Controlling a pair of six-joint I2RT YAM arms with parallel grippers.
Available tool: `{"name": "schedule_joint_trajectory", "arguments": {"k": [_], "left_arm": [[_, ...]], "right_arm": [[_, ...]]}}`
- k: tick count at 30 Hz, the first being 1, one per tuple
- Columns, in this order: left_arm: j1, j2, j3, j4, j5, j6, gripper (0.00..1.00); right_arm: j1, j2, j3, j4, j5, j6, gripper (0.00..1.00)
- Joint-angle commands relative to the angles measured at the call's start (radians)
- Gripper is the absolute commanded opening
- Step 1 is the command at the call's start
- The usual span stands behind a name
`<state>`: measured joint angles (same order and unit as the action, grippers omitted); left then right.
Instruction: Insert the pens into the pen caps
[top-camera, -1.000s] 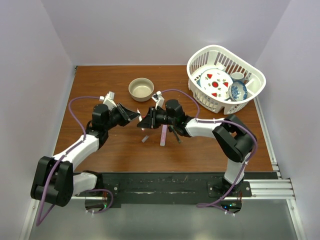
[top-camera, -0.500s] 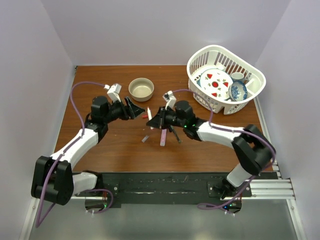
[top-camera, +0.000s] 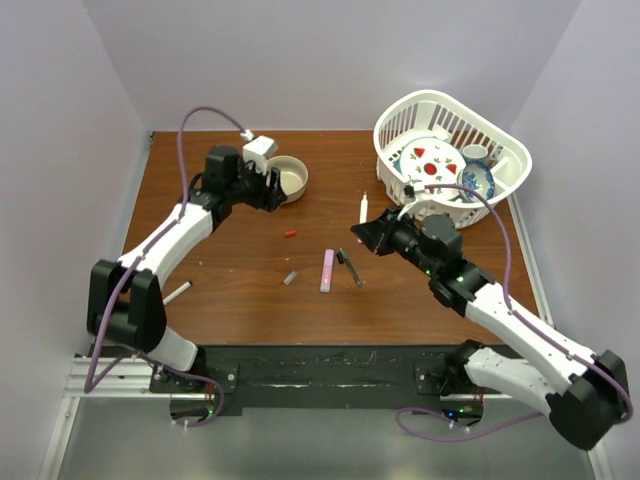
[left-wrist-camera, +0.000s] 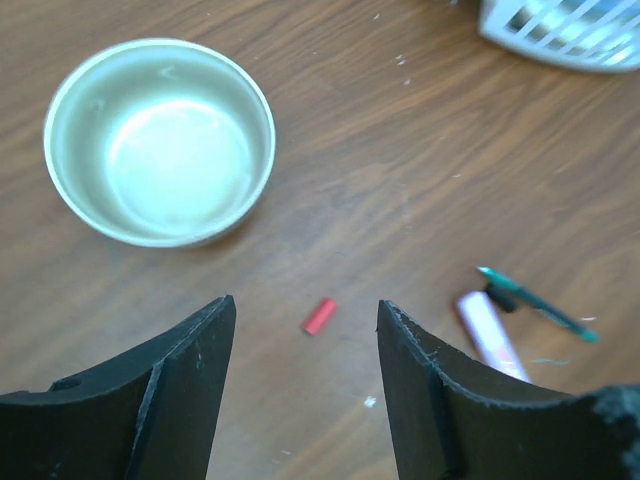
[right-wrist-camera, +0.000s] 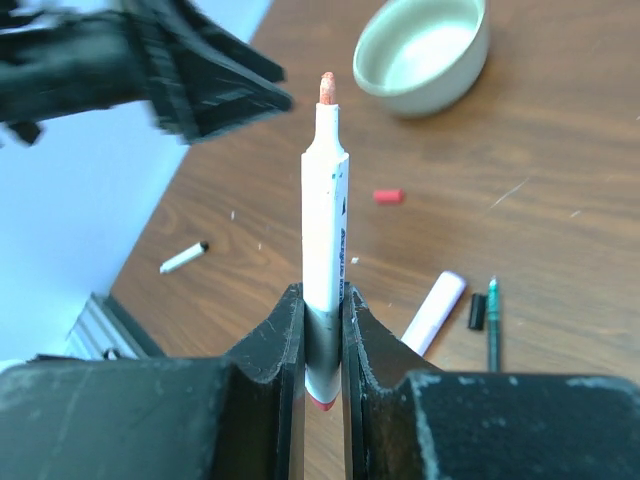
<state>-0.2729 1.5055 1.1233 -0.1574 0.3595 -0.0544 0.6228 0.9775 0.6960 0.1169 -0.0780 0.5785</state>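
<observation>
A brown wooden table (top-camera: 230, 260) sits between pale lilac walls (top-camera: 300, 60).

From above, four pens can be counted. One white pen (top-camera: 363, 208) is held in the right gripper (top-camera: 366, 230) over the table's middle right. A second white pen (top-camera: 176, 292) lies near the left edge. A pink marker (top-camera: 327, 270) and a dark pen (top-camera: 351, 268) lie side by side in the centre. Three caps show, a red cap (top-camera: 290, 233), a grey cap (top-camera: 290, 278) and a black cap, all loose on the wood and apart from the pens. One tan bowl (top-camera: 297, 172) stands at the back with the left gripper (top-camera: 274, 192) just beside it. One white basket (top-camera: 440, 98) at the far right holds dishes (top-camera: 430, 165).

In the left wrist view, the left gripper (left-wrist-camera: 305, 305) has its fingers spread wide with nothing gripped. The red cap (left-wrist-camera: 320, 316) lies on the wood below, seen between them. The bowl (left-wrist-camera: 160, 140), pink marker (left-wrist-camera: 490, 335), dark pen (left-wrist-camera: 540, 305) and a corner of the basket (left-wrist-camera: 560, 30) also show.

In the right wrist view, the right gripper (right-wrist-camera: 322, 295) pinches the white pen (right-wrist-camera: 325, 200) by its lower end, its reddish tip pointing away. The print on the barrel is too small to read. Behind it are the bowl (right-wrist-camera: 425, 50), red cap (right-wrist-camera: 387, 196), pink marker (right-wrist-camera: 432, 312), dark pen (right-wrist-camera: 491, 320) and second white pen (right-wrist-camera: 183, 258).
</observation>
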Motion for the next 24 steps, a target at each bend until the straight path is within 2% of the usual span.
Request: {"name": "schedule_joint_trajectory", "arguments": {"k": [1,8,10,13,18,24], "left_arm": [[-0.068,0.111,0.214,-0.255,-0.128,0.322,0.65],[-0.147,0.266,0.263,-0.359,-0.073,0.563,0.67],[-0.169,0.320,0.315,-0.407,-0.111,0.609,0.63],[-0.172,0.419,0.369,-0.470,-0.157,0.623,0.56],[-0.178,0.504,0.427,-0.478,-0.122,0.614,0.51],[-0.190,0.558,0.443,-0.499,-0.168,0.625,0.49]], "right_arm": [[0.002,-0.112,-0.015,-0.086,0.076,-0.055,0.00],[0.002,-0.269,-0.039,-0.152,0.162,-0.095,0.00],[0.002,-0.310,-0.036,-0.178,0.191,-0.108,0.00],[0.002,-0.353,-0.029,-0.221,0.214,-0.124,0.00],[0.003,-0.376,-0.015,-0.250,0.231,-0.134,0.00],[0.002,-0.359,0.000,-0.257,0.234,-0.137,0.00]]}}
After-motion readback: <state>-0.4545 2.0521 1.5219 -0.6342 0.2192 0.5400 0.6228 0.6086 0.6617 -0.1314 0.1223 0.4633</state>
